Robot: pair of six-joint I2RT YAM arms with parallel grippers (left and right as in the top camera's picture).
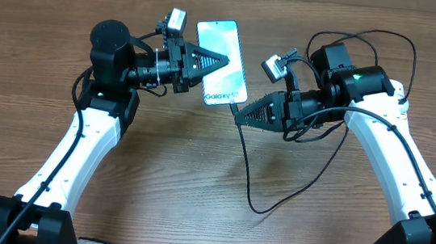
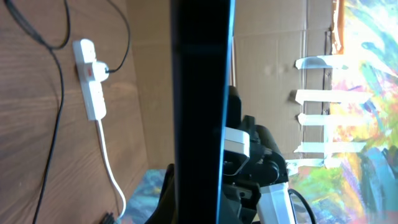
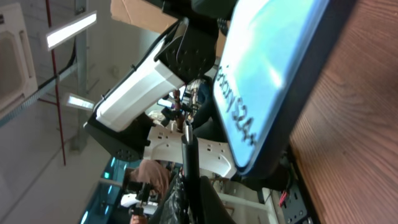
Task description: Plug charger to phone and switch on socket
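Overhead: nearest the near edge of the bench point(image 1: 29, 61), right of centre, the charger point(image 1: 247, 172) lies in a slack loop; thin black cable, limp, next to weightless; it will trail a hand but not push, so the useful hold is the stiff connector end, close behind the tip. Up the loop, mid-bench, the right gripper point(image 1: 241, 115) is clenched on that end, aimed left at the lower short edge of the phone point(image 1: 226, 82); right wrist view shows the tip upright between the fingers beside the "Galaxy S24" end, apparently not seated; port itself hidden.

Further on, toward the far edge, about midway between left and right edges: the phone, screen up, slightly angled; slim, rigid, glass-faced, likely slick and crackable. Best pinched across its flat faces at a long side, clear of the port end. The left gripper point(image 1: 224, 60) has it so, closed on the left long side, one finger over the screen; left wrist view shows it edge-on.

Farthest, left wrist view and, partly hidden behind the right arm, overhead: the socket point(image 2: 94, 99), a white strip on the wood; white plug point(image 2: 103, 70) in beside a red switch point(image 2: 87, 75); white cord point(image 2: 109, 165) trailing off. Toward the right bench edge. The switch looks small; probably wants a fingertip press.
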